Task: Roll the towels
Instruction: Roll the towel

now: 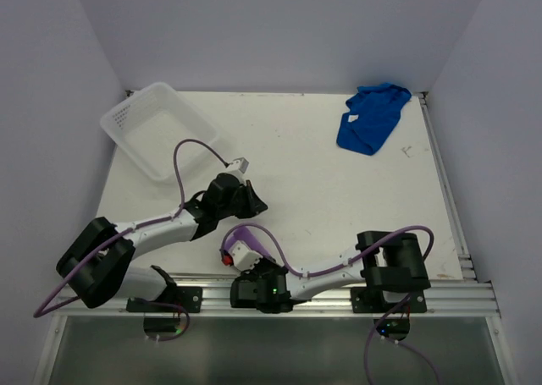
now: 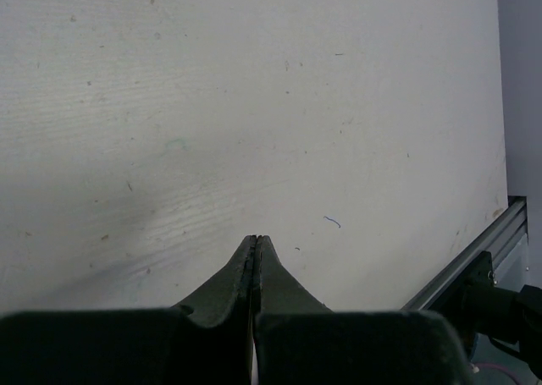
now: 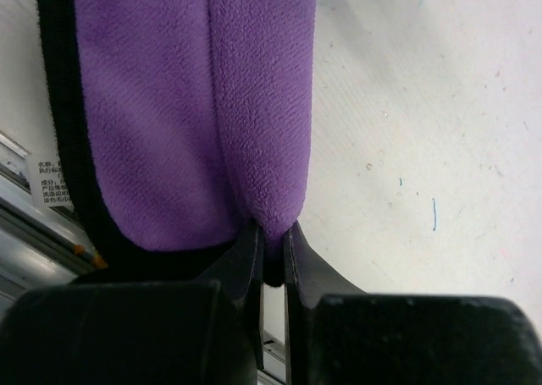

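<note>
purple microfibre towel (image 3: 169, 106), folded double into a thick soft band, fills the upper left of the right wrist view. its near end is pinched in the right jaws, which are clenched on the fold, and its long axis runs straight up the frame away from them. royal blue microfibre towel (image 1: 371, 118) lies crumpled at the upper right of the white table (image 1: 322, 199), well apart from both arms; the right arm looks nearer. left jaws are clenched on nothing over bare table. white plastic basket (image 1: 108, 118) sits upper left.
</note>
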Controlling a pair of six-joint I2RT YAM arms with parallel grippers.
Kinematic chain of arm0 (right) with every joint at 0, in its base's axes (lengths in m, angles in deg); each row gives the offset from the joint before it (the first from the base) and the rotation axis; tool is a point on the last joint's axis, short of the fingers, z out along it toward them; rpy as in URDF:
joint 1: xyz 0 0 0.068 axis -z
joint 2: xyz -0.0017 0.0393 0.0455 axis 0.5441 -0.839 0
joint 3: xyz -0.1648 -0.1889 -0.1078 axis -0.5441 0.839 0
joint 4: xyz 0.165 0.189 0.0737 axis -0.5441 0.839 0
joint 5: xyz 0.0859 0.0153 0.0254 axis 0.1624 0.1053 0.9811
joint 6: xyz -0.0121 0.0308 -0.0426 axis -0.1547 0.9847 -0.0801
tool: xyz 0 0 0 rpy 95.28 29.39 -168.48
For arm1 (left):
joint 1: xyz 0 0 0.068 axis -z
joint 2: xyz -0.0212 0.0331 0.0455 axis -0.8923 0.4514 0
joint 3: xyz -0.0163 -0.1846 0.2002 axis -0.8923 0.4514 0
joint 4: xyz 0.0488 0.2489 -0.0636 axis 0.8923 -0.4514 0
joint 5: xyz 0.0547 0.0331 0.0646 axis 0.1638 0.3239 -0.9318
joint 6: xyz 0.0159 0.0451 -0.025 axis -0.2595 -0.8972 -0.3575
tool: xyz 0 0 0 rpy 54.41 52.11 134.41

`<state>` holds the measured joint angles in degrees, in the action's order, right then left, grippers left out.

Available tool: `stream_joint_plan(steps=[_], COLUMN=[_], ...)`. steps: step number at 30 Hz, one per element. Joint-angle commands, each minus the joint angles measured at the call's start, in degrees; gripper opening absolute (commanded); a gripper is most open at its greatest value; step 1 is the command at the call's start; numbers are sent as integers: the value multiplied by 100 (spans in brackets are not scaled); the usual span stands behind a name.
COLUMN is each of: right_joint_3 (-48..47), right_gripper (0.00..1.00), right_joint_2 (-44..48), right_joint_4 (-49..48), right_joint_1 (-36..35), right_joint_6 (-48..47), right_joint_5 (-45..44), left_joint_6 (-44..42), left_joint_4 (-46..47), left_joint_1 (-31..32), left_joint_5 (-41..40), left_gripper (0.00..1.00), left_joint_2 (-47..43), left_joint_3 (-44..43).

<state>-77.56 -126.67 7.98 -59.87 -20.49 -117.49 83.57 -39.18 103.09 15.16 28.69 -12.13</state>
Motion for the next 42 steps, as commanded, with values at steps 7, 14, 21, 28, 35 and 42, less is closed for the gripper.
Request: stream_joint_plan(steps=[7, 14, 21, 28, 35, 42], right_joint_3=[-691, -1228, -1475, -1703, -1826, -1783], right_gripper=[0, 0, 0, 0, 0, 4], right_joint_2=[-595, -1316, -1642, -1984, -2143, -2073], right_joint_4=[988, 1586, 1833, 2069, 2210, 2315], right_joint_1=[-305, -665, -920, -1017, -1026, -1043], right_joint_6=[-179, -249, -459, -521, -522, -381], right_joint_5=[-781, -1204, -1204, -1222, -1169, -1125], left_joint_6=[517, 738, 931, 1501, 1758, 1950], left_joint_4=[146, 227, 226, 848, 974, 1026], left_joint_1=[16, 121, 209, 376, 490, 525], left_joint_5=[291, 406, 406, 380, 257, 81], left_gripper=[0, 0, 0, 0, 0, 0], left_joint_2=[-647, -902, -1104, -1210, -1447, -1588], left_joint_3=[468, 891, 1049, 1742, 2297, 2657])
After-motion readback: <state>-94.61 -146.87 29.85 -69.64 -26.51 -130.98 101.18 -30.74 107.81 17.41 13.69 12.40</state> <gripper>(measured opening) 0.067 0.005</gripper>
